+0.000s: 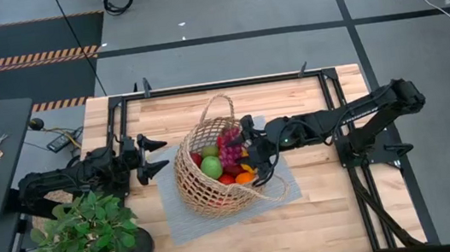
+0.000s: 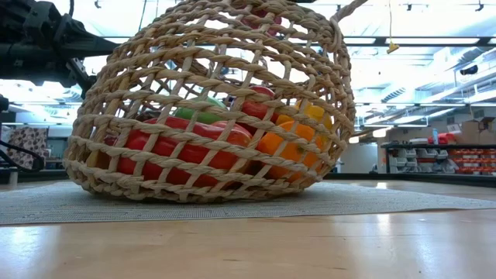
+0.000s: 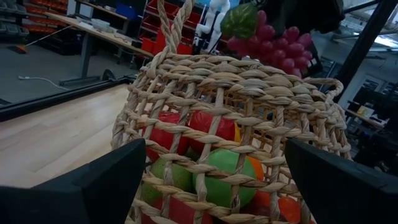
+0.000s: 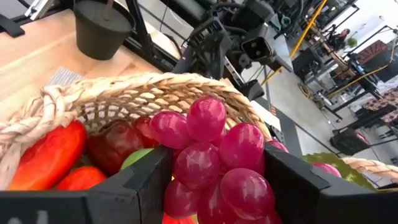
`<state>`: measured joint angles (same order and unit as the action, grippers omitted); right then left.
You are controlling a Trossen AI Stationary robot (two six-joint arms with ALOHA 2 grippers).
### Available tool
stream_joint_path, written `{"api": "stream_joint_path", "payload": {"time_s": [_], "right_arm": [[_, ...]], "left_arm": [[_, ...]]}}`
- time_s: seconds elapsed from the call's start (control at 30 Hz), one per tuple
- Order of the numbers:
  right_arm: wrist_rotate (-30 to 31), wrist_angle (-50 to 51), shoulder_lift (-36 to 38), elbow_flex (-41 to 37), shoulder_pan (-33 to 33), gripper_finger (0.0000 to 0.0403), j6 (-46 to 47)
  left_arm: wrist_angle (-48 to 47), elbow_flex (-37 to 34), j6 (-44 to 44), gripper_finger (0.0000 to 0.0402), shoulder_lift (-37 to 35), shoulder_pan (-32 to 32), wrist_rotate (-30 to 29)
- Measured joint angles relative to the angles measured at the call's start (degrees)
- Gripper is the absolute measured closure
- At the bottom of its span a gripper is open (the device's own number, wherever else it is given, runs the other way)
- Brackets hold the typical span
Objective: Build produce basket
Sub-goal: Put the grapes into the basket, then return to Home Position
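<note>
1. Much of the produce is hard to count: the round woven tan wicker basket (image 1: 214, 175) hides most of it behind its weave, so from table height only slivers of a long red pepper (image 2: 178, 151), an orange fruit (image 2: 291, 143) and something green show through.
2. From above, I can make out one green apple (image 1: 211, 167), some red pieces and an orange one; much of the rest is covered by the right gripper (image 1: 247, 147) and its load.
3. The right gripper hangs over the basket's open mouth, its two dark fingers clamped on a bunch of purple-pink toy grapes (image 4: 208, 158) with a green leaf at the stem.
4. The left gripper (image 1: 153, 155) waits just beside the basket's left wall, fingers spread wide apart, holding nothing.
5. The basket sits tilted on a grey woven mat (image 1: 289, 189) near the middle of a pale wooden table (image 1: 322, 217) framed by black rails.
6. One leafy green potted plant in a dark pot (image 1: 88, 237) stands at the table's near-left corner.
7. Beyond the table lies a grey floor with striped hazard tape; the room behind has shelving with red bins, too far off to read.
8. Counted: two arms, one basket with two looped handles, one mat, one plant, one grape bunch.
</note>
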<state>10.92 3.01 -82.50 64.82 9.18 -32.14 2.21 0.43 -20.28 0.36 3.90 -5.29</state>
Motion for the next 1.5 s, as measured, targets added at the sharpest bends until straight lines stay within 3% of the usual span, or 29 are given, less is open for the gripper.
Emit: {"api": "stream_joint_path", "payload": {"time_s": [0.4, 0.67, 0.97, 1.2, 1.5], "right_arm": [[0.0, 1.7, 0.0, 0.0, -1.0, 0.0172, 1.7], [-1.7, 6.2, 0.0, -0.1, -4.0, 0.0170, 10.3], [-4.5, 8.6, 0.3, -0.1, -5.3, 0.0101, 15.2], [1.0, 9.3, 6.5, -0.1, -2.7, 0.0045, 17.0], [2.6, 10.0, 21.2, -3.7, -1.1, 0.0056, 22.6]], "left_arm": [[0.0, 0.0, 0.0, 0.0012, 0.0, 0.0, 0.0], [0.0, 0.0, 0.0, 0.0012, 0.0, 0.0, 0.0], [0.0, 0.0, 0.0, 0.0012, 0.0, 0.0, 0.0], [0.0, 0.0, 0.0, 0.0012, 0.0, 0.0, 0.0], [0.1, 0.0, 0.0, 0.0012, 0.0, 0.0, 0.0]]}}
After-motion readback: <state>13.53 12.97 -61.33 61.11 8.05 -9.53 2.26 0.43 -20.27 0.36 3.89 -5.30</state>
